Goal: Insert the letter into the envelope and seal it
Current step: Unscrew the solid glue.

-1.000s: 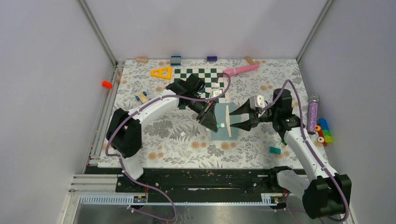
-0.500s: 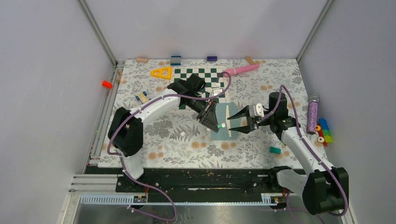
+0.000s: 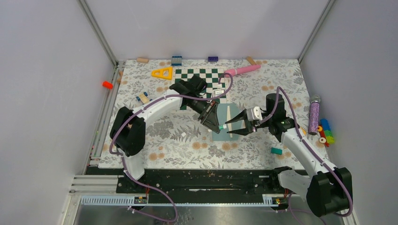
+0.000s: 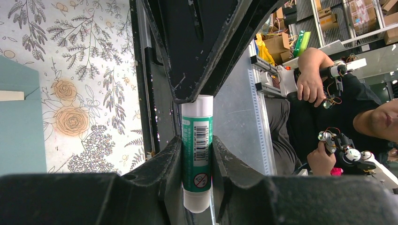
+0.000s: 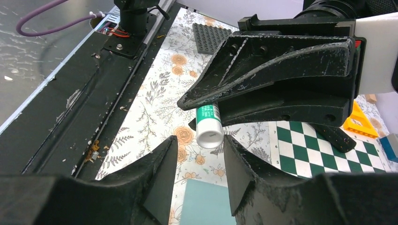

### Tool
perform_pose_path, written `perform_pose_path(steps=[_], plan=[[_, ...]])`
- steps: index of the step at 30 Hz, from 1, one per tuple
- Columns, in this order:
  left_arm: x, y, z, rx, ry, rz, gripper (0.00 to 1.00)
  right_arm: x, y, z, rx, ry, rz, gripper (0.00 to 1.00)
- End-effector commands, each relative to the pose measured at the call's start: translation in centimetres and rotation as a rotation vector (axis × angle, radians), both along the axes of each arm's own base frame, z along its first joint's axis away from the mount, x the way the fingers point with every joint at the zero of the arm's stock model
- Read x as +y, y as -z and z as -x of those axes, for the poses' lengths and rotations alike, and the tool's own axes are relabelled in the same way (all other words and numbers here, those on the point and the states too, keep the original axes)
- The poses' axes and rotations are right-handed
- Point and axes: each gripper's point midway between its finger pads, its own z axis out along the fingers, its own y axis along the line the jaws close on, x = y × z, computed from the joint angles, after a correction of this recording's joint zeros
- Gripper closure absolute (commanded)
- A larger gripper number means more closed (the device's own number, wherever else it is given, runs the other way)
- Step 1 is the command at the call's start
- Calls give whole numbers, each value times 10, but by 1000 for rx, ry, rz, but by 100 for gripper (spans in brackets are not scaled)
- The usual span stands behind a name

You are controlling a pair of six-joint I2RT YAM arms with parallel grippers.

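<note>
Right gripper (image 5: 199,145) has slid in — jaws half-open around the glue stick (image 4: 197,161) clamped in the left gripper (image 4: 196,140).

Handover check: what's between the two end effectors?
A green-white glue stick, gripped by the left end effector, facing the open right end effector; right wrist view.

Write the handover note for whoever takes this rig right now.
The left pincer is shut on the glue stick, held over the envelope.
The right pincer is open, its fingers either side of the stick's white end, not gripping yet.
The envelope lies flat on the table; a cream strip of the letter shows on it.
Done: the letter seems mostly tucked in.
Left: probably uncap, glue the flap, press it shut.
</note>
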Motion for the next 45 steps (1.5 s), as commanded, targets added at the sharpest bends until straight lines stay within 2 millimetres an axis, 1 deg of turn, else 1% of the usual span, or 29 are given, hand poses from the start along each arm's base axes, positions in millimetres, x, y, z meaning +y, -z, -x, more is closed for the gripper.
perform_pose_path(steps=[1, 5, 11, 16, 22, 24, 28, 33, 39, 45], plan=[[-5, -17, -1, -21, 29, 73, 80, 3, -9, -1, -67, 1, -6, 53], [-6, -17, -1, -21, 29, 69, 79, 3, -11, -1, -60, -1, -7, 55], [-6, -16, -1, -26, 26, 63, 79, 5, -12, 1, -58, -9, -5, 63], [-7, -16, -1, -29, 24, 61, 79, 6, -12, 2, -44, -13, -3, 66], [-6, -14, -5, -92, -2, 36, 79, 6, -10, 0, 0, -1, 10, 72], [-4, -14, -6, -134, -19, 22, 80, 6, -8, -1, 55, 18, 26, 76], [0, -14, -11, -219, -55, -6, 80, 6, -3, -6, 188, 65, 63, 78], [0, -11, -12, -297, -77, -38, 80, 8, 0, -12, 386, 103, 98, 77], [-2, -7, -12, -400, -101, -66, 80, 11, -3, -18, 622, 134, 130, 74], [-4, -6, -16, -496, -134, -104, 81, 17, -2, -28, 911, 129, 166, 72]])
